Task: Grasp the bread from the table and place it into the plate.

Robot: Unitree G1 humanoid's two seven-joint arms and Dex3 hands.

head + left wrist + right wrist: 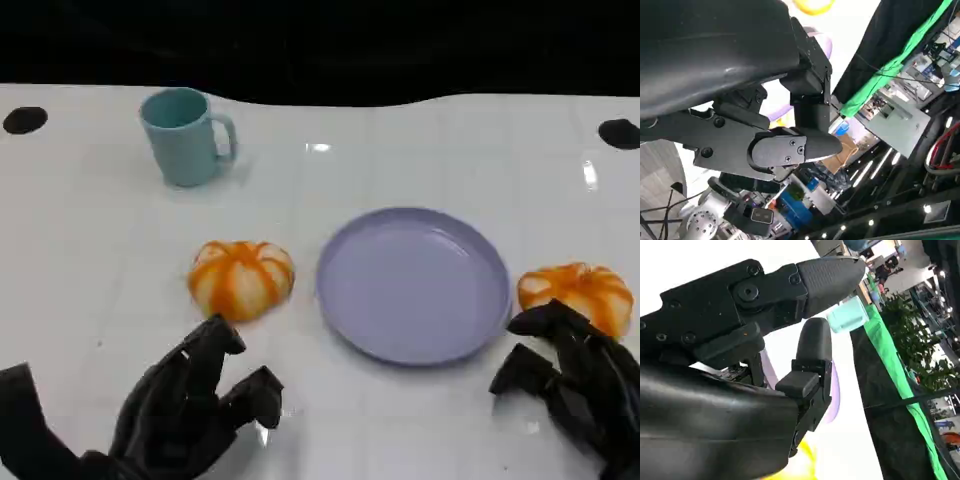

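No readable text, label, brand, number or sign stands on anything in these views

Teal mug [186, 135] upright, far left on white table [90, 250], handle right.

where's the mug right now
In the head view the mug stands upright at the table's far left, behind the left bread and well away from the plate.

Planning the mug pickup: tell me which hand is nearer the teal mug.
Left. The left hand sits below the teal mug, past the near bread; the right hand is across the plate.
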